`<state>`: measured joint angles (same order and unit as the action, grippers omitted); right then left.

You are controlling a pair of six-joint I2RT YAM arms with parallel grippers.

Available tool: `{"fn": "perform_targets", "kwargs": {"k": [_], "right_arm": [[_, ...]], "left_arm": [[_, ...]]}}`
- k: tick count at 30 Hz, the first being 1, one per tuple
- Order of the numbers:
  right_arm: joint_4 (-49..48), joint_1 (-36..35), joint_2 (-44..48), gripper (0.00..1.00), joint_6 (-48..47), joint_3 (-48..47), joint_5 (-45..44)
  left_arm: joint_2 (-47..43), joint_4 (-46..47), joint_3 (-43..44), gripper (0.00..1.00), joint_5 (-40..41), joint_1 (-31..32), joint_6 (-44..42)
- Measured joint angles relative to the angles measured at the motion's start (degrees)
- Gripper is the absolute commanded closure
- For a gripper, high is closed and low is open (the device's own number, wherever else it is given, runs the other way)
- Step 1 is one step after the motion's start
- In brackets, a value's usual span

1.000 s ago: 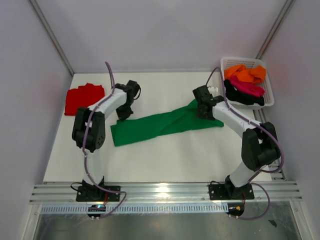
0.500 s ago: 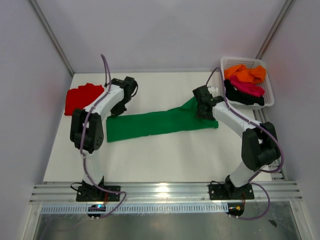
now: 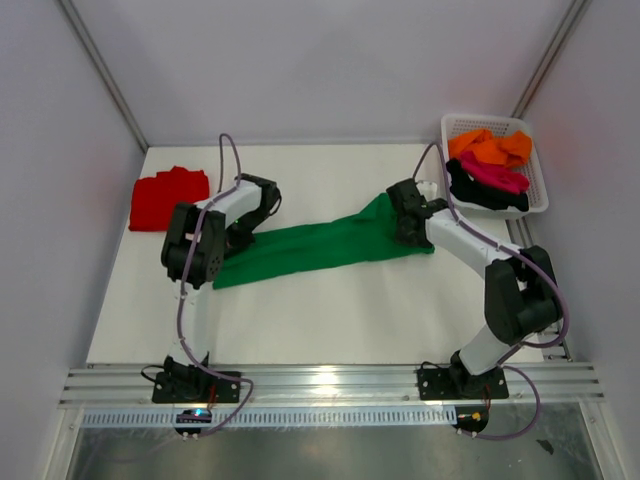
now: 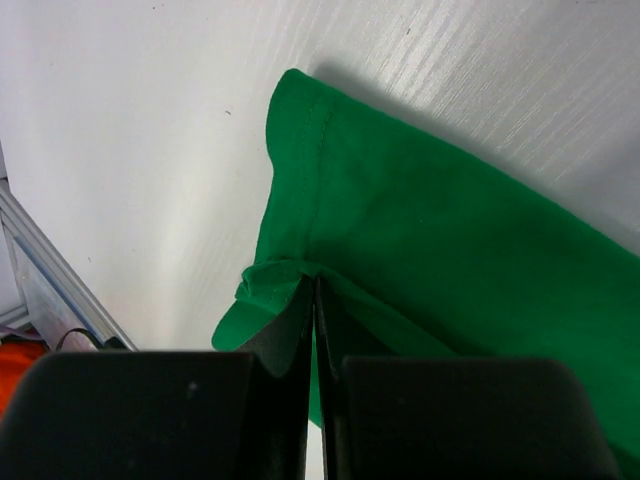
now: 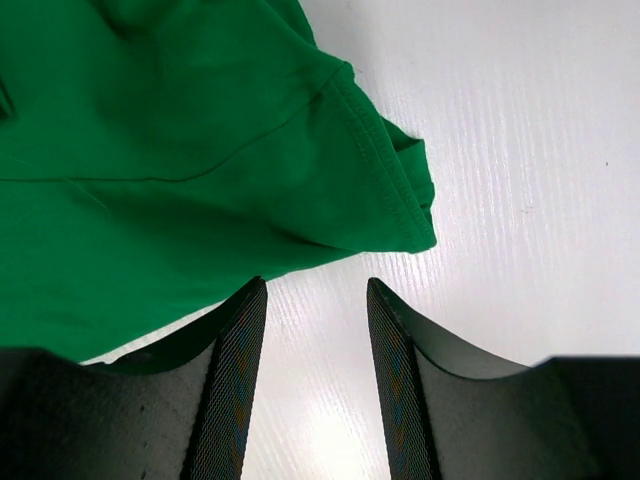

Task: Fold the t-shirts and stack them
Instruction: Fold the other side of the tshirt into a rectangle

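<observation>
your left gripper (image 4: pixel 316 298) is pinched shut on the green t-shirt (image 3: pixel 330 243) and has just dragged it into a thinner strip mid-table, so you're smoothing, not folding yet. right gripper (image 5: pixel 315 300) hangs half-wide at the other end, gripping nothing. count: one green, one red t-shirt (image 3: pixel 168 197) far left, three more in the basket (image 3: pixel 538 180).

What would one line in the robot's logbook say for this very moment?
green t-shirt: stretched out on table | left gripper: shut on its edge | right gripper: open, empty, at other end | red t-shirt: lying far left
</observation>
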<state>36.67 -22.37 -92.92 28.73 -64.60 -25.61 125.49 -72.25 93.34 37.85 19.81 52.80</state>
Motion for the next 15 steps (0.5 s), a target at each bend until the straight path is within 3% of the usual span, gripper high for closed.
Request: {"fn": "perform_targets", "kwargs": {"k": [15], "right_arm": [[-0.3, 0.0, 1.7, 0.51, -0.1, 2.5, 0.0]], "left_arm": [[-0.5, -0.4, 6.1, 0.99, 3.4, -0.3, -0.3]]}}
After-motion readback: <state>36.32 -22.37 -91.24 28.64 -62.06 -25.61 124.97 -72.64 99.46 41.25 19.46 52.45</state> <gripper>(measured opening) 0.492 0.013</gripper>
